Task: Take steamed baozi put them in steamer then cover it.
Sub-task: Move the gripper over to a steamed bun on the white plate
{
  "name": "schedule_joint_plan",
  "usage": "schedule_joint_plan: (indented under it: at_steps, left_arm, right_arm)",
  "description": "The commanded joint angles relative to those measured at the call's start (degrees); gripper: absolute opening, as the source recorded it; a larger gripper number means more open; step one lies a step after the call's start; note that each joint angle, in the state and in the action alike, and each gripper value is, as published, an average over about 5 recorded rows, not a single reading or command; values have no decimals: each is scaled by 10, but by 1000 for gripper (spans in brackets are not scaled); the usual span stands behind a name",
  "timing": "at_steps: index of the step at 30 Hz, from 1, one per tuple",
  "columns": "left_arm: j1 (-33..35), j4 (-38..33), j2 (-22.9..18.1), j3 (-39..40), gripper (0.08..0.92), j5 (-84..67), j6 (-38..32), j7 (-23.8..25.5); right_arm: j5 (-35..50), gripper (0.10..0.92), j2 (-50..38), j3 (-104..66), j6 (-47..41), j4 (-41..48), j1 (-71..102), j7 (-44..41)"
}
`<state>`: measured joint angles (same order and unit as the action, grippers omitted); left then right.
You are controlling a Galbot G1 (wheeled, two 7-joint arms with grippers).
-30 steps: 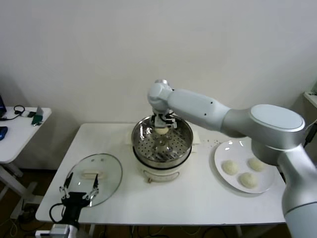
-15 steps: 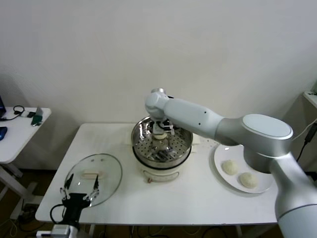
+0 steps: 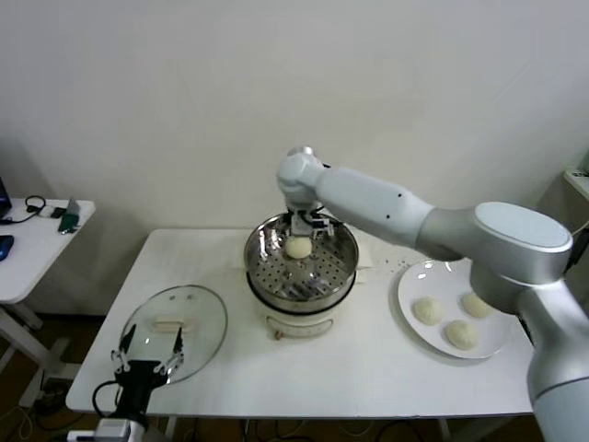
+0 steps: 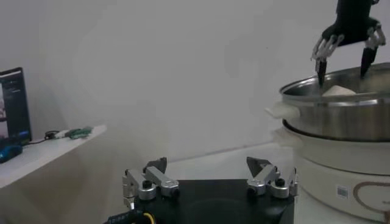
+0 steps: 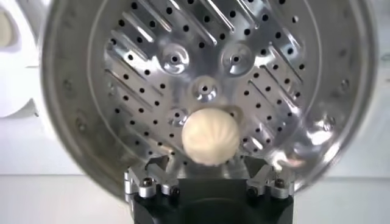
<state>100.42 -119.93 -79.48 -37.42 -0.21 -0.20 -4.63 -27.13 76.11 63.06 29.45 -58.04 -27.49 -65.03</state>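
Hovering right tool (image 3: 304,224), fingers spread

Robot test room, lab-type.
Bare white wall (image 3: 184,92), white table (image 3: 368,368), side desk (image 3: 32,249) with monitor (image 4: 13,103) and cables.

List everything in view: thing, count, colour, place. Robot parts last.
Baozi in steamer: one, cream-white, on the perforated floor, far side.
Baozi on plate: three, cream-white, on the right.
Steamer: one, shiny steel on a white pot base, table centre.
Cover: one, clear glass with cream handle, flat on the table, front left.
Plate: one, white, right of the steamer.
Table: one, white.
Side table: one, white, far left, small items on it.
Right gripper: open, above the baozi in the steamer.
Left gripper: open, parked at the cover's near edge.
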Motion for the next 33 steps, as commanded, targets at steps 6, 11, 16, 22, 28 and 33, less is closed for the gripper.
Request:
schedule_joint_plan:
  at_steps: [6, 11, 16, 22, 28, 33]
  left_arm:
    - [14, -14, 6, 3, 823, -4, 5, 8]
    - [-11, -16, 2, 0, 823, -3, 10, 6]
    - [-27, -18, 6, 2, 823, -2, 15, 4]
    - [-13, -14, 6, -2, 823, -2, 7, 5]
    - [-6, -15, 6, -6, 823, -4, 6, 5]
    - [-5, -17, 5, -5, 823, -3, 10, 6]
  right_arm:
    - [357, 823, -192, 86, -202, -55, -108, 33]
    - [464, 823, -301, 145, -356, -133, -121, 59]
    - [510, 823, -375, 164, -434, -156, -95, 59]
    - [486, 823, -415, 173, -440, -135, -36, 37]
    - [426, 823, -417, 102, -439, -99, 75, 31]
    - [391, 823, -397, 51, -431, -65, 142, 35]
